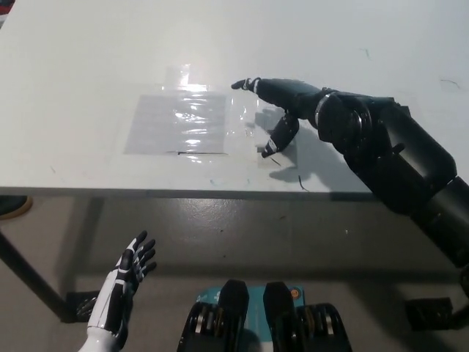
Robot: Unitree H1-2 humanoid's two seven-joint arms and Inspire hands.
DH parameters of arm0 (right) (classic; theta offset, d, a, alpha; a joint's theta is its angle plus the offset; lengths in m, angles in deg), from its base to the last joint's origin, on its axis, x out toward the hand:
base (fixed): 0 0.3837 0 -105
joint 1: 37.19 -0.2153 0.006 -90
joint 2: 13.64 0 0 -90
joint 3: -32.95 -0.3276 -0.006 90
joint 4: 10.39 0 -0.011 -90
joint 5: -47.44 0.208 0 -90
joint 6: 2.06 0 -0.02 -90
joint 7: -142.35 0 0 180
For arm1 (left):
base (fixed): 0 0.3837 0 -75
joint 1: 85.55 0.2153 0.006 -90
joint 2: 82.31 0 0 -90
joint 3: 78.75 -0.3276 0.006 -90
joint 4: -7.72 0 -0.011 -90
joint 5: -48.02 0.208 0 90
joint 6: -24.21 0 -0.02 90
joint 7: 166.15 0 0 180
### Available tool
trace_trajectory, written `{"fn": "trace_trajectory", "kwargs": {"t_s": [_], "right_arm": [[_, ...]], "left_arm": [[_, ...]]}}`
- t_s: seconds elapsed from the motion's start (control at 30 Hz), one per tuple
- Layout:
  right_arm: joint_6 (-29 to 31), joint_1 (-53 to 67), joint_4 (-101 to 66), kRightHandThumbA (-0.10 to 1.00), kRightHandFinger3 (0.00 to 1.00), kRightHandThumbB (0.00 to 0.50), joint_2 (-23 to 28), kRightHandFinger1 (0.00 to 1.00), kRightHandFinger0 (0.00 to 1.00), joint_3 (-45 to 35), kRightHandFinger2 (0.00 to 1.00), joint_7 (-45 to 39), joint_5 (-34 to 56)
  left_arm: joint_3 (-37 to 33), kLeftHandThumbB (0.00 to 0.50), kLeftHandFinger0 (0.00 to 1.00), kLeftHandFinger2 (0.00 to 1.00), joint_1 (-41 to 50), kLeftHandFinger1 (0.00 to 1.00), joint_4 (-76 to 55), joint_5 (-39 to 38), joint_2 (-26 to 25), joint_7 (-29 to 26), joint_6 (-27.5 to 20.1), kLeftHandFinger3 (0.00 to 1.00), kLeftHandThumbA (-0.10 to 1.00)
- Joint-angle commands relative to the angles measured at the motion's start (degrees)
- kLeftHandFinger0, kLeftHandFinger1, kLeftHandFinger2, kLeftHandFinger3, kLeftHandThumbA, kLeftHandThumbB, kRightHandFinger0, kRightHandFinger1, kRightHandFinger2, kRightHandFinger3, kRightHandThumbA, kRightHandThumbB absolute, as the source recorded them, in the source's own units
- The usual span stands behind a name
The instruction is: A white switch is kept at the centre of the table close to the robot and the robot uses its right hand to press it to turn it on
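Right hand (pixel 293 103) sits directly over the white switch (pixel 265 147) at the near-centre bench (pixel 88 66) edge — fingers spread, gripping nothing, fingertips' height over the plate and any contact unclear — switch directly beneath it; left hand (pixel 121 286) idles open, far off.

- Table (pixel 88 59): plain white, with a few small dark scuffs near its front edge.
- Film (pixel 178 122) taped on the table: clear and glossy, greyish, with bright white glare streaks.
- Switch (pixel 265 126): white, mostly hidden under the right hand.
- Right hand (pixel 287 103): black.
- Left hand (pixel 126 282): white with black finger segments.
- Floor (pixel 293 242): dull grey-brown.
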Motion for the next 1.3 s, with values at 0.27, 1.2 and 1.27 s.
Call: {"fn": "trace_trajectory", "kwargs": {"t_s": [0.27, 1.2, 1.27], "right_arm": [[-2.67, -1.66, -4.07, 1.0, 1.0, 0.299, 0.85, 1.0, 1.0, 0.97, 1.0, -6.88, -4.44], [-2.47, -0.96, -2.98, 1.0, 1.0, 0.288, 2.51, 1.0, 1.0, 0.83, 1.0, -10.3, -8.0], [-2.17, -0.83, -2.66, 1.0, 1.0, 0.279, 2.57, 1.0, 1.0, 0.75, 1.0, -10.33, -7.98]], "left_arm": [[-0.16, 0.045, 1.0, 1.0, -0.4, 1.0, -1.71, -0.12, 0.13, 0.28, -2.31, 1.0, 1.0], [0.0, 0.05, 1.0, 1.0, -0.66, 1.0, -1.97, -0.5, 0.33, 0.13, -1.76, 1.0, 1.0], [-0.06, 0.042, 1.0, 1.0, -0.61, 1.0, -2.23, -0.97, 0.33, 0.43, -1.63, 1.0, 1.0]]}}
